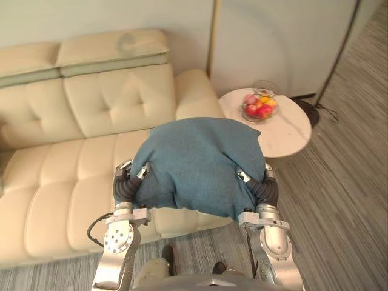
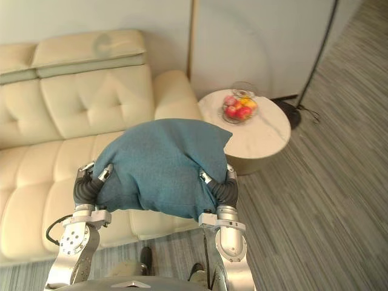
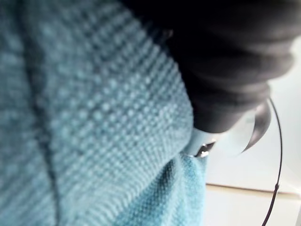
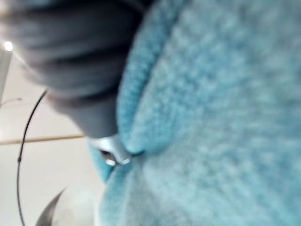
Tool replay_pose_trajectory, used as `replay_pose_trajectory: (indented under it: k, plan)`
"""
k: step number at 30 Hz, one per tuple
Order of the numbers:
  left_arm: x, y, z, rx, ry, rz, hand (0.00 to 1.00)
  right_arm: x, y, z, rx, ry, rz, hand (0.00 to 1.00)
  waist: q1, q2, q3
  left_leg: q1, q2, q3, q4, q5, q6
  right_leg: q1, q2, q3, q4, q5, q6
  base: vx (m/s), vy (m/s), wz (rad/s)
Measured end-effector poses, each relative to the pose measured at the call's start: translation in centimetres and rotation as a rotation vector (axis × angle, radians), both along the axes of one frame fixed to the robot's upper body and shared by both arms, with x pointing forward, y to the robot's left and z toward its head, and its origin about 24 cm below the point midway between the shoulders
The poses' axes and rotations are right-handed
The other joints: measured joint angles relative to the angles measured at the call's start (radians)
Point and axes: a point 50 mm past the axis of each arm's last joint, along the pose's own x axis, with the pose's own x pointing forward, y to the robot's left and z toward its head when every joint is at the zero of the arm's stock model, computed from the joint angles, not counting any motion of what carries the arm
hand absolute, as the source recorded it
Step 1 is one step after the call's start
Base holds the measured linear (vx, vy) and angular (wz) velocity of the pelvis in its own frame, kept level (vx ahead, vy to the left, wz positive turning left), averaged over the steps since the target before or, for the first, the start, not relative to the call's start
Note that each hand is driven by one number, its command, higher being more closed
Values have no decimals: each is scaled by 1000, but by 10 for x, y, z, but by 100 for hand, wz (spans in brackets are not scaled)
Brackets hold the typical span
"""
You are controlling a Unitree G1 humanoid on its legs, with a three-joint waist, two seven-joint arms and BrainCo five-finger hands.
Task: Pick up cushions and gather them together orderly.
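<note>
The teal cushion [image 1: 200, 163] sits between the left robot hand [image 1: 126, 182] and the right robot hand [image 1: 267, 189], above the cream sofa [image 1: 73, 157]'s front edge. Both hands are in plain view, and they clench its fabric.

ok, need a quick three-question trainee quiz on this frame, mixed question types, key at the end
1. True or false: the teal woven fabric cushion rests on the round white marble side table.
2. Multiple choice: what stands on that table? A) a glass bowl of fruit B) a stack of books C) a table lamp
3. Fill in: the cushion is held up between the left hand and the ____ hand.

Key
1. False. It is held up in front of the robot, apart from the table.
2. A
3. right: the right hand is at the cushion's other side.
</note>
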Motion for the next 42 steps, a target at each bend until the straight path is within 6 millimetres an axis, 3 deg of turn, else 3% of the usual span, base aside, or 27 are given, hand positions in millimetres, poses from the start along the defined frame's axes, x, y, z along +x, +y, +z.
replay_pose_trajectory:
  k: [1, 3, 5, 6, 7, 8, 10, 11, 13, 14, 16, 18, 19, 20, 21, 22, 23, 24, 25, 27, 30, 33, 36, 37, 40, 41, 42]
  plan:
    - [1, -1, 2, -3, -8, 2, 100, 2, 0, 1, 3, -8, -11, 100, 2, 2, -1, -24, 43, 57, 76, -13, 17, 0, -21, -25, 11, 0, 0, -121, 206, 89]
    - [3, -2, 1, -7, -12, 6, 100, 4, -1, 3, 0, -17, -14, 100, -1, -11, 2, -29, 118, 102, 191, -25, 13, 7, -72, -53, 19, 9, 15, -97, 319, 62]
    - [5, -5, -3, -13, -7, 5, 100, 5, -3, 0, -23, -5, -10, 100, -6, -1, -15, -16, 184, 126, 220, -36, 6, 15, -112, -69, 5, 41, 64, -29, 372, 53]
    - [8, -8, -5, -19, -2, -4, 100, 8, -8, -4, -43, 7, -23, 100, -17, 19, -28, -2, 214, 127, 185, -9, 8, 20, -122, -83, -7, 60, 94, 14, 558, 71]
    - [14, -15, -8, -19, 6, -30, 100, 15, -14, -14, -76, 42, -47, 100, -33, 26, -47, 4, 188, 111, 130, -11, -128, 20, -148, -95, -30, 87, 119, 2, 636, 84]
    - [18, -13, -13, 8, 24, -40, 100, 20, -13, -25, -66, 88, -58, 100, -45, -19, -50, -5, 128, 106, 97, 8, -99, 22, -163, -61, -73, 100, 103, -19, 465, 82]
    - [19, -10, -18, 34, 46, -43, 100, 22, -9, -35, -49, 134, -59, 100, -52, -61, -49, -21, 71, 84, 86, 19, -76, 44, -166, -49, -109, 120, 93, 20, 229, 60]
    - [18, -8, -23, 40, 69, -37, 100, 22, -7, -39, -51, 155, -57, 100, -37, -66, -46, -30, 50, 80, 107, 4, -53, 44, -183, -51, -103, 163, 93, 19, 297, 35]
    - [18, -7, -28, 45, 93, -34, 100, 21, -6, -47, -73, 197, -51, 100, -33, -64, -41, -36, 19, 69, 135, -17, -21, 11, -231, -39, -1, 178, 87, -39, 339, 23]
    - [18, -7, -31, 47, 103, -36, 100, 21, -6, -51, -77, 214, -45, 100, -28, -64, -35, -32, 5, 71, 136, -26, -7, -32, -262, -11, 85, 184, 62, -88, 365, 8]
    - [17, -7, -33, 50, 116, -39, 100, 22, -5, -55, -81, 234, -40, 100, -28, -62, 4, 7, -10, 78, 124, -51, 14, -105, -289, 66, 245, 171, -54, -101, 239, -3]
    - [14, -4, -36, 61, 131, -37, 100, 22, -3, -62, -75, 261, -32, 100, -59, -51, 36, 52, -23, 63, 64, -45, 31, -167, -163, 215, 373, -26, -3, -115, 90, 29]
    - [13, -3, -36, 65, 133, -39, 100, 22, -3, -61, -77, 260, -25, 100, -63, -57, 37, 65, -32, 63, 27, -40, 38, -178, -119, 224, 358, -54, 3, -56, 48, 35]
    - [12, -1, -38, 76, 139, -46, 100, 23, -3, -61, -80, 256, -15, 100, -70, -75, 33, 85, -60, 63, -51, -36, 37, -192, -32, 217, 272, -77, -4, 0, 31, 23]
    - [11, 0, -38, 81, 142, -51, 100, 23, -3, -60, -82, 255, -11, 100, -73, -86, 29, 93, -79, 63, -83, -35, 35, -196, -13, 209, 231, -79, -9, 59, 39, 42]
    - [11, 2, -38, 92, 138, -55, 100, 25, -3, -58, -84, 241, -3, 100, -94, -132, 22, 81, -133, 60, -43, -34, 44, -193, 2, 214, 143, -57, -41, 102, 32, 68]
    - [12, -4, -38, 71, 142, -64, 100, 26, -9, -55, -107, 226, -10, 100, -117, -82, 48, 69, -108, 34, 79, -44, 38, -172, 16, 193, 150, -50, -30, 160, 91, 51]
    - [11, -7, -39, 60, 148, -75, 100, 27, -12, -57, -122, 236, -6, 100, -109, -62, 69, 114, -105, 23, 53, -76, 31, -175, 18, 199, 192, -45, -15, 112, 132, 13]
    - [10, -6, -40, 77, 155, -78, 100, 23, -12, -62, -116, 257, -2, 100, -101, -57, 70, 135, -121, 15, 4, -75, 43, -208, 11, 232, 227, -72, -25, 66, 127, -20]
    - [11, -6, -36, 90, 134, -85, 100, 21, -11, -64, -113, 269, 2, 100, -105, -55, 70, 133, -127, -1, -2, -78, 39, -210, 26, 265, 207, -59, -33, 83, 12, 23]
    - [9, -13, -33, 80, 121, -112, 100, 9, -16, -62, -111, 271, -12, 100, -112, -33, 56, 112, -110, -59, 18, -100, 15, -175, 38, 206, 182, -76, -30, 222, -72, 52]
    - [6, -14, -33, 71, 123, -117, 100, -4, -18, -47, -105, 224, -29, 100, -110, -26, 53, 74, -54, -50, 177, -109, -9, -95, 58, 134, 148, -76, -38, 288, -103, 47]
    - [1, -16, -30, 41, 114, -115, 100, -11, -21, -22, -120, 130, -23, 100, -85, -17, 47, -26, 39, 43, 512, -91, -21, 15, 76, 145, 79, -79, -42, 250, -11, -14]
    - [1, -17, -26, 28, 94, -116, 100, -11, -22, -15, -128, 94, -23, 100, -65, -9, 35, -54, 84, 70, 554, -140, -8, 24, 73, 166, 67, -78, -42, 194, 84, -48]
    - [2, -19, -20, 16, 61, -125, 100, -11, -22, -11, -126, 74, -26, 100, -59, -4, 32, -68, 137, 62, 414, -171, -15, 29, 51, 201, 69, -79, -41, 174, 194, -36]
    - [3, -20, -19, 14, 58, -128, 100, -11, -23, -11, -126, 74, -29, 100, -57, 3, 28, -54, 137, 47, 295, -144, -23, 32, 34, 208, 74, -79, -34, 126, 244, -25]
    - [2, -21, -20, 5, 59, -128, 100, -11, -24, -11, -131, 76, -31, 100, -52, 22, 18, -14, 139, 10, 131, 7, -24, 39, 33, 231, 71, -88, 9, 146, 320, -33]
